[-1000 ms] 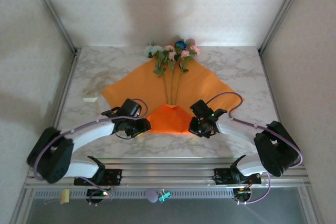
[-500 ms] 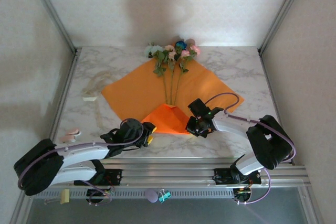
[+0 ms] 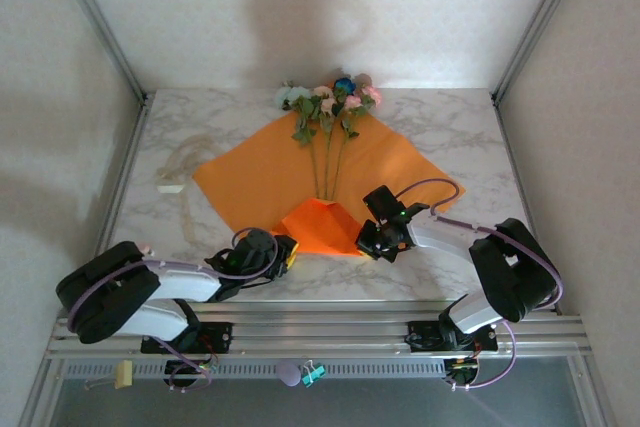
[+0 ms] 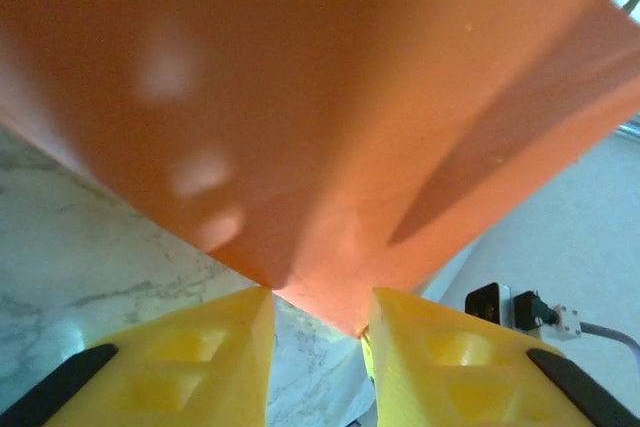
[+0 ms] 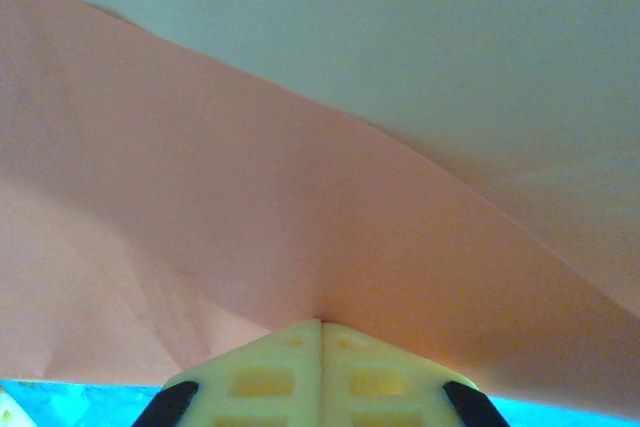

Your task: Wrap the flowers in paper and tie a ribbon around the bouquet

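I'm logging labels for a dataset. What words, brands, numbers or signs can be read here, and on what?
No text can be read.
The orange paper and the marble table carry no writing.
The small hanging tag is too small to tell.

The paper (image 3: 262,175) is showing bright orange; the flowers (image 3: 328,105), pink, whitish and blue; the table (image 3: 455,132), grey-veined white marble.

The flowers' (image 3: 330,107) stem ends vanish under the folded-up corner of the paper (image 3: 250,177). In both wrist views that paper is a close blur cut off at the picture edges. The ribbon (image 3: 172,187) is too faint against the marble table (image 3: 460,137) to trace in full.
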